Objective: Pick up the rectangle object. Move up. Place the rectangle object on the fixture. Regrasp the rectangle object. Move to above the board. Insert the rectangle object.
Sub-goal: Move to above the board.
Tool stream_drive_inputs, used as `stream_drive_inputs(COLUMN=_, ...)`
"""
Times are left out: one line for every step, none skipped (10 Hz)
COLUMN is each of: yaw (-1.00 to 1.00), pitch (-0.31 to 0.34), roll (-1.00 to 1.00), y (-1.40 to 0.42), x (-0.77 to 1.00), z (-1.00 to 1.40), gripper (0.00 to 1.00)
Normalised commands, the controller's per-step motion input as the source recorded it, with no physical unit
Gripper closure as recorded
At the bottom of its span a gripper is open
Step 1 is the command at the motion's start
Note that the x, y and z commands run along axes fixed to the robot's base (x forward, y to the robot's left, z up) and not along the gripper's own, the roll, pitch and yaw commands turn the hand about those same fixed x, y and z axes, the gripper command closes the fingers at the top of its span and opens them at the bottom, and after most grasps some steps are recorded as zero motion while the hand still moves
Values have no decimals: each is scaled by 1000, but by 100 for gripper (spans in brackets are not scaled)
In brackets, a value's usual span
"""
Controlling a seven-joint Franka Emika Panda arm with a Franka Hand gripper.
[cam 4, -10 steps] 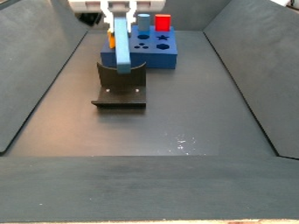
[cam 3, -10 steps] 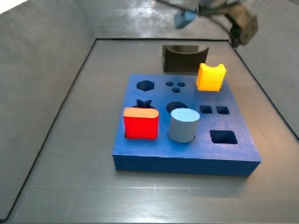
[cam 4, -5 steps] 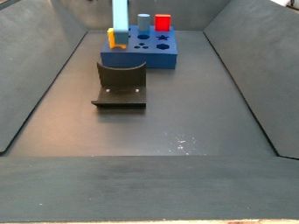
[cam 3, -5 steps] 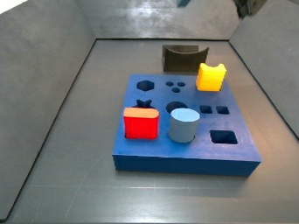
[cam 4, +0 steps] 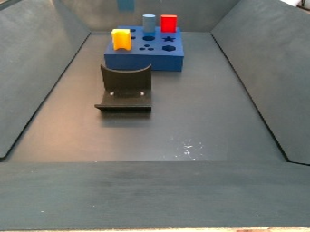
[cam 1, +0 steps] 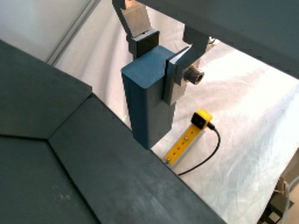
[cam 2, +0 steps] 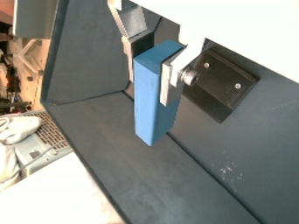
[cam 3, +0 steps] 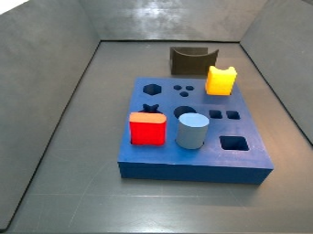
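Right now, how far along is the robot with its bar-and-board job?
Picked up: the long light blue-grey bar is clamped in the gripper, jaws shut on it in both wrist views, out of sight in one side view and partly visible at the top edge of the other. The dark notched fixture stands empty. Left: moving above the flat royal-blue board and inserting the bar.

No legible text, labels, brands or numbers anywhere — none on the board [cam 3: 196, 137], none on the fixture [cam 4: 125, 89]. Gripper [cam 1: 163, 51] unmarked too — clamped on the plain rectangle object [cam 1: 149, 96].
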Motion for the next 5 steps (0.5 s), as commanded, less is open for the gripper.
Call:
stream_drive_inputs(yaw=95, pitch=231, roll=-89, y=-18, x=-49, z=737, gripper=100)
stream_drive_inputs(yaw=125, pitch=218, roll=-83, y=-20, x=-15, z=511, gripper=100)
stream_drive_inputs(yaw=141, pitch=212, roll=-79, y=-24, x=4, z=339, gripper=100)
stream_drive_inputs(yaw=-84, pitch=-2, roll=-1000, y=-1000, x=-431, z=-512, gripper=100)
stream_drive_inputs(yaw=-83, pitch=-14, roll=-1000, y=-1000, x=-428, z=-534, gripper=100)
